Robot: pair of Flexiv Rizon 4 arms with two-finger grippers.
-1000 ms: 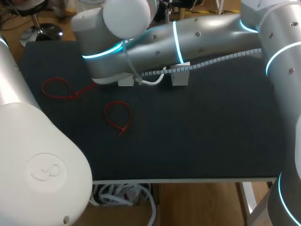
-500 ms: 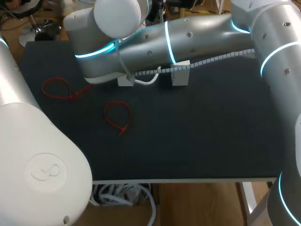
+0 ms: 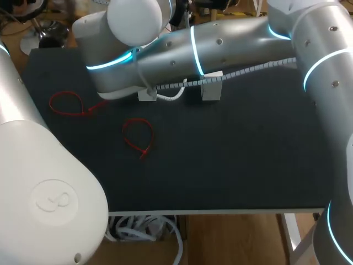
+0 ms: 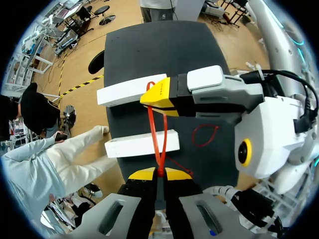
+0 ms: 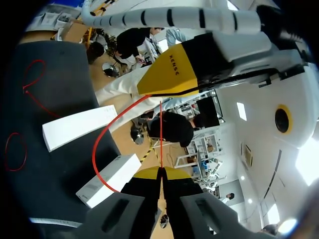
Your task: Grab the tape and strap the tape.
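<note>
- Slippage is to be feared at the left gripper (image 4: 159, 173): its yellow tips are pressed together on one end of the red tape (image 4: 154, 139), and only a thin strip is pinched.
- The tape is held in the air between both grippers, over the white blocks (image 4: 132, 89). If it is pulled crooked, the loop may be twisted.
- The right gripper (image 5: 160, 174) is likewise clamped on the tape. With too strong a pull, the strip could be torn out.
</note>
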